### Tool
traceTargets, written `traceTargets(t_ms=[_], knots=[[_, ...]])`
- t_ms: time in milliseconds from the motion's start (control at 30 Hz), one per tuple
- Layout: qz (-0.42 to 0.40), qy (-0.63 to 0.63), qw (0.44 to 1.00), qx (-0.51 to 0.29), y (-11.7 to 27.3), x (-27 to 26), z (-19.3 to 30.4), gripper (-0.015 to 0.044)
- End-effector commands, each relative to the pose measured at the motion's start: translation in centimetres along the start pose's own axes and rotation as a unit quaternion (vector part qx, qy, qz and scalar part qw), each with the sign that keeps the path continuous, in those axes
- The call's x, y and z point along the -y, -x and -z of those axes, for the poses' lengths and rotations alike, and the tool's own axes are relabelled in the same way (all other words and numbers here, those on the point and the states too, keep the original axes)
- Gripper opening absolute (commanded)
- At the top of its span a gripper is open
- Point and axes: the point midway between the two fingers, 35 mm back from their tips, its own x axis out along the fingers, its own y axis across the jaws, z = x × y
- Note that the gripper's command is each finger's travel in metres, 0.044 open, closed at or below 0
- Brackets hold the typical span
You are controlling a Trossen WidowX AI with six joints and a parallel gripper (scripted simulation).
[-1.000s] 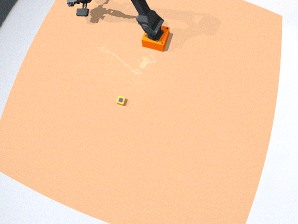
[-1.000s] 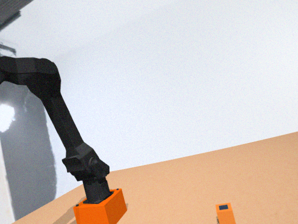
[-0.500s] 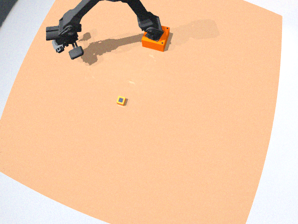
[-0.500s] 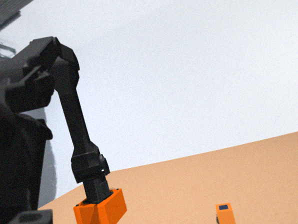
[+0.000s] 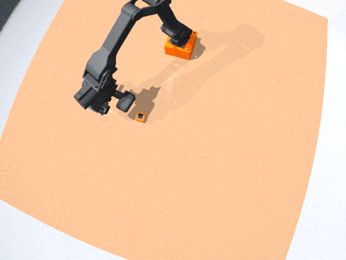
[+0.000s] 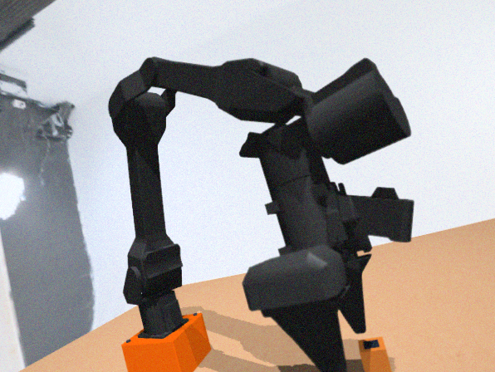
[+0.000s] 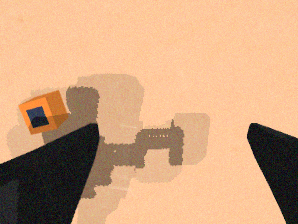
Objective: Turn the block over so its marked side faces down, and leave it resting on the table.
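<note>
Block [image 5: 140, 116] is sitting on the table [image 5: 203, 159], dark marked face up, just beside the end effector [image 7: 173, 163], which is hanging spread wide, pinching nothing. Judging it small, rigid, light; gripping opposite orange side faces looks best.

The block [image 5: 140, 116] rests on the table [image 5: 203, 174] in its upper middle part, nearer the top edge than the bottom. The base [image 5: 180, 46] sits close to the top edge, up and right of the block. The gripper [image 7: 174, 183] hangs just left of the block (fingers spread wide, nothing between), apart from it.
</note>
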Motion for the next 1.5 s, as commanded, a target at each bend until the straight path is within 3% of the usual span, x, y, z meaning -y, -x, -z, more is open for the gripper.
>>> traceTargets(t_ms=[0,167,600,1467], knots=[[-0.033,0.061,0.997,-0.015,1.4,-6.2,-0.1,0.044],[-0.051,0.102,0.993,-0.03,2.3,-10.7,0.5,0.044],[-0.051,0.102,0.993,-0.03,-2.5,-11.2,0.8,0.044],[-0.051,0.102,0.993,-0.031,-5.9,-11.6,1.1,0.044]])
